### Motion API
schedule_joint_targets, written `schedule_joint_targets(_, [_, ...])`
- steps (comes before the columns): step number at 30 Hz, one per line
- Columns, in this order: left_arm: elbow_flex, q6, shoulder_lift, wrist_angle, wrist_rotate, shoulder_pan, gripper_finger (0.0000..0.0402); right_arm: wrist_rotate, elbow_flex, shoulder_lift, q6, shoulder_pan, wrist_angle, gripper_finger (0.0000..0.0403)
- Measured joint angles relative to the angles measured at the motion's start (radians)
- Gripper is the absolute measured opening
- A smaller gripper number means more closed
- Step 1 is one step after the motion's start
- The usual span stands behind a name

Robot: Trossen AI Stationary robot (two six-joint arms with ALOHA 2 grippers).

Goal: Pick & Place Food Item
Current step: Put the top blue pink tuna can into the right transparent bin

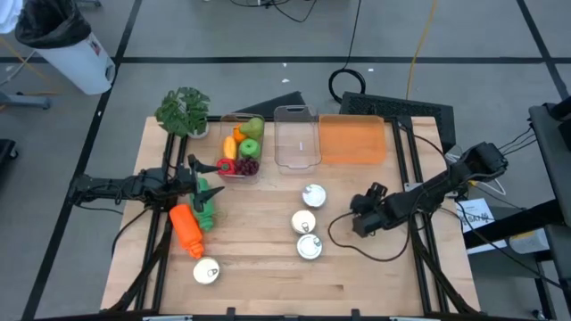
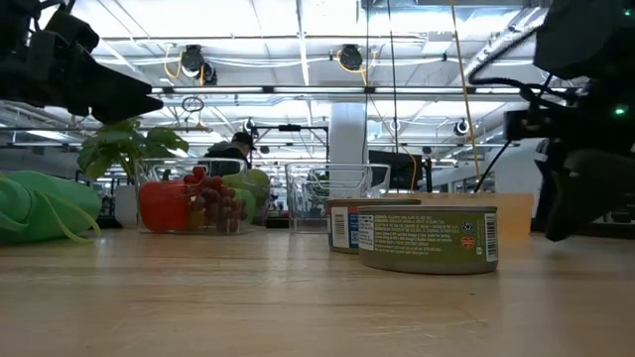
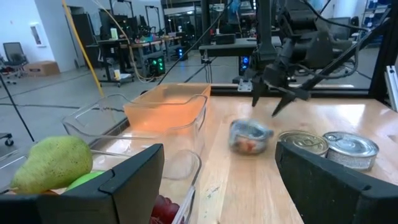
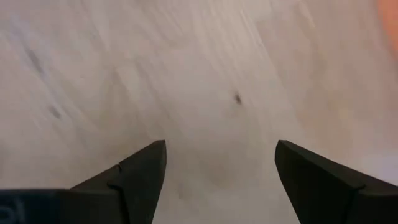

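Three food tins stand in a loose cluster at the middle of the wooden tabletop, with a fourth tin near the front left beside an orange bottle. The tins look rigid, fairly heavy and smooth-walled, so they could slip; gripping across the round side wall, low down, seems safest. The right claw hovers just beside the cluster, fingers apart and empty above bare wood. The left claw waits near the fruit container, also spread and empty. A clear empty bin and an orange bin sit behind.
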Motion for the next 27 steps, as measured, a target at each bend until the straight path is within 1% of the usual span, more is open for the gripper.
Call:
schedule_joint_targets(4, [0.000,0.000,0.000,0.006,0.000,0.000,0.0324,0.001,0.001,-0.001,-0.022,0.000,0.050,0.0285])
schedule_joint_targets(8, [-0.001,-0.002,0.000,0.006,0.000,0.000,0.0324,0.015,0.001,-0.001,-0.084,0.000,0.155,0.0285])
schedule_joint_targets(11, [-0.001,0.000,0.000,0.006,0.000,0.000,0.0324,0.050,0.001,-0.001,-0.168,0.000,0.272,0.0285])
schedule_joint_targets(16, [-0.001,0.000,0.000,0.007,0.000,0.000,0.0324,0.049,0.001,0.006,-0.320,0.000,0.513,0.0286])
schedule_joint_targets(17, [-0.001,0.000,0.000,0.007,0.000,0.000,0.0324,0.045,0.002,0.012,-0.350,0.000,0.559,0.0286])
schedule_joint_targets(19, [-0.001,-0.002,0.000,0.007,0.000,0.000,0.0324,0.004,0.002,0.020,-0.397,0.000,0.644,0.0286])
schedule_joint_targets(21, [-0.001,0.000,0.000,0.008,0.000,0.000,0.0324,-0.034,0.002,0.034,-0.413,0.000,0.734,0.0286])
schedule_joint_targets(23, [-0.001,-0.001,0.000,0.008,0.000,0.000,0.0324,-0.030,0.003,0.048,-0.405,0.001,0.801,0.0286])
schedule_joint_targets(27, [-0.001,0.000,0.000,0.009,0.000,0.000,0.0324,-0.024,0.003,0.097,-0.319,-0.029,0.924,0.0286])
